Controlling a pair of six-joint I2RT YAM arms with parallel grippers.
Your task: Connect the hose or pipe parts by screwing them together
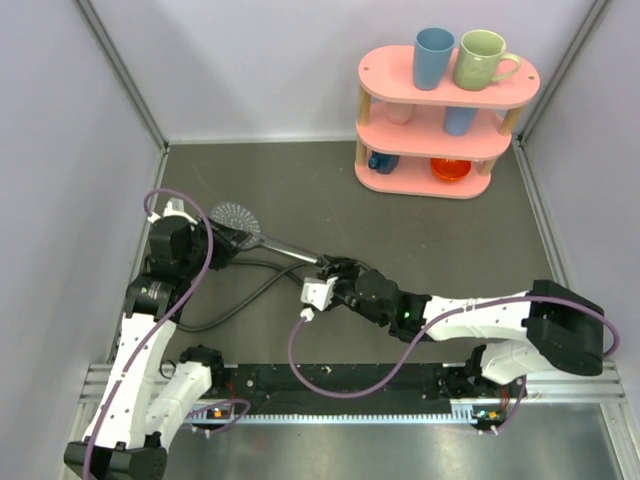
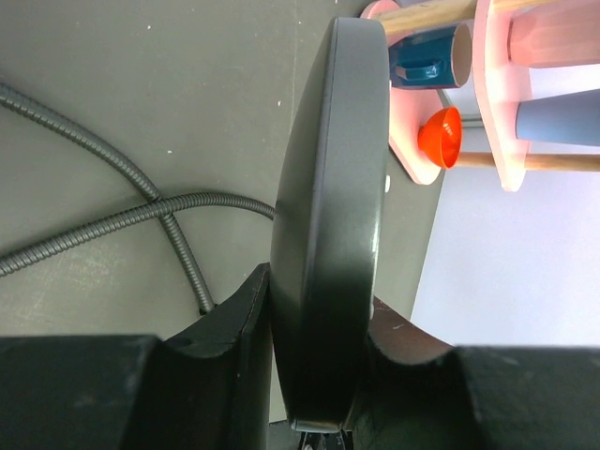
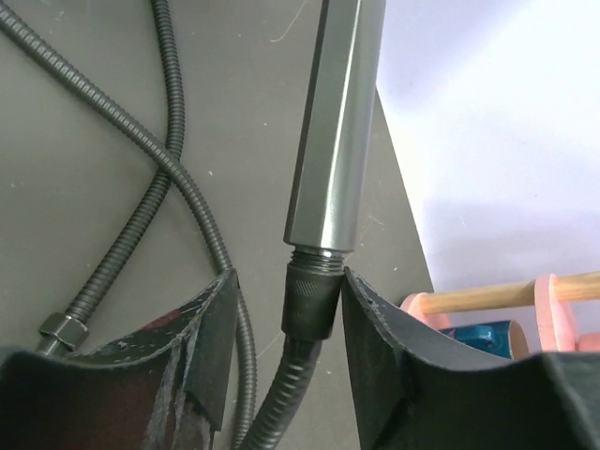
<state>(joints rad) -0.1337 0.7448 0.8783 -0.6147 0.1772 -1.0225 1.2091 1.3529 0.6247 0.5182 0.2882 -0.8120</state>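
Note:
The grey shower head (image 1: 236, 215) is held on edge over the mat. My left gripper (image 2: 319, 328) is shut on the rim of its round head (image 2: 333, 187). Its straight handle (image 3: 337, 122) runs toward my right gripper (image 3: 288, 281). The dark hose's knurled end nut (image 3: 309, 295) sits on the handle's threaded end, with a sliver of thread showing. The nut stands between the right fingers: the right finger touches it and the left finger is a small gap away. The hose (image 1: 235, 305) loops left across the mat. Its other end fitting (image 3: 61, 330) lies on the mat.
A pink three-tier shelf (image 1: 445, 120) stands at the back right with a blue cup (image 1: 433, 58) and a green mug (image 1: 482, 58) on top, and an orange bowl (image 2: 441, 136) and a dark blue mug (image 2: 427, 56) lower down. Pale walls close in the left, back and right.

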